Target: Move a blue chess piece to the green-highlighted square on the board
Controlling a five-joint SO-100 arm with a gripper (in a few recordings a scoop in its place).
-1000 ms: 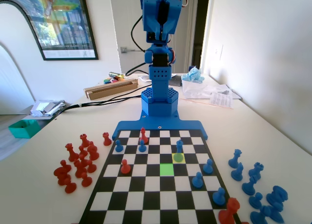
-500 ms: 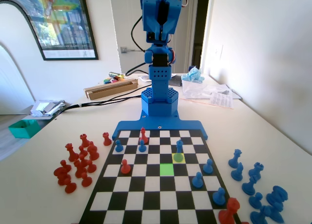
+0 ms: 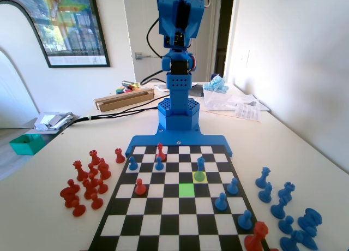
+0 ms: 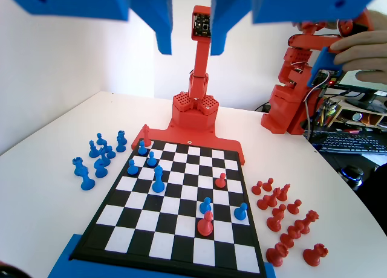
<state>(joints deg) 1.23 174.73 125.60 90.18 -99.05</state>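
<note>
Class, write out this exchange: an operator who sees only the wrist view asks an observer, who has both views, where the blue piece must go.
Operator: My wrist view shows no colours on the board. Where is the target?
Observer: In the fixed view, the green-highlighted square lies mid-board.
Operator: My pincer hangs open. Which piece goes there?
Observer: The blue chess piece, standing on a yellow square diagonally next to the green one, one row farther from the fixed camera.

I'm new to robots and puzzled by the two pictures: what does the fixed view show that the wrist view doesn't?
Fixed view: a green square, and a yellow square under the tall blue chess piece. Wrist view: the gripper, open, high above the board, plus a keyboard. Both: the board, that blue piece and the red pieces.
</note>
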